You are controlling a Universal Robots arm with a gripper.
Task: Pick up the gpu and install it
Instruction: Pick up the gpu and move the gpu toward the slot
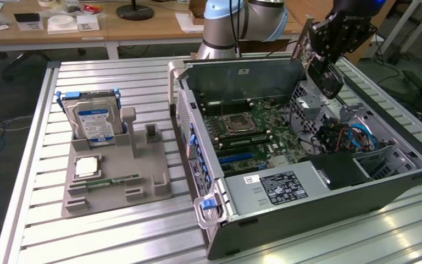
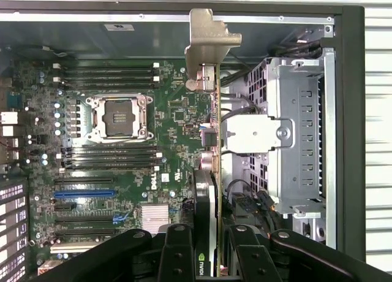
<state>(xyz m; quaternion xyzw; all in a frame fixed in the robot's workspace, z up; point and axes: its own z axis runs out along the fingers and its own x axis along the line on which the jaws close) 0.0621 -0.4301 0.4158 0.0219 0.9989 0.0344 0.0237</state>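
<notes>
Fingers (image 2: pixel 179 248) clamped on the gpu (image 2: pixel 207 208), held edge-on over the open computer case (image 1: pixel 306 212), exterior view's far right. Cooler reads NVIDIA.

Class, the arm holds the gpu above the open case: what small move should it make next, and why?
Probably slide sideways at the same height: the tool grips the gpu over the motherboard's edge beside the drive cage, while the blue slot lies off to one side, crosswise to it.

Pale blue-grey arm (image 1: pixel 222 33), black jaws
</notes>
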